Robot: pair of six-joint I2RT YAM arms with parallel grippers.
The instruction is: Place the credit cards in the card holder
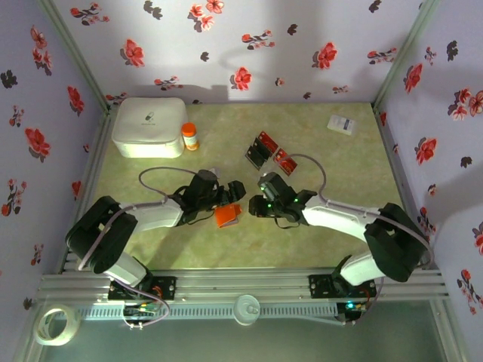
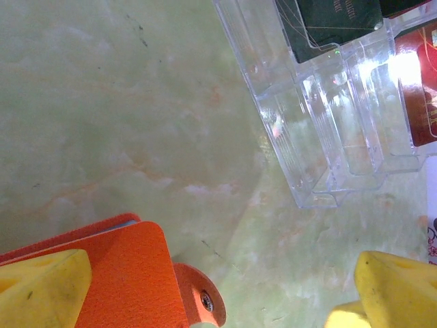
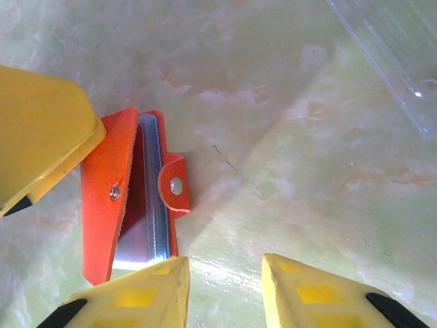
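My left fingers [image 2: 41,287] stand wide, one at the edge of the holder [image 3: 99,205] on the desk [image 1: 339,219]. My right fingers [image 3: 136,301] are narrow and empty, just beside it. The cards [image 1: 268,153] lie beyond, in a clear stand [image 2: 321,137], nearer to the right fingers, I think.

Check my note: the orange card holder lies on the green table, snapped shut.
Not snapped: the card holder lies on the green table, but its tab is undone and its cover ajar, as the right wrist view shows.
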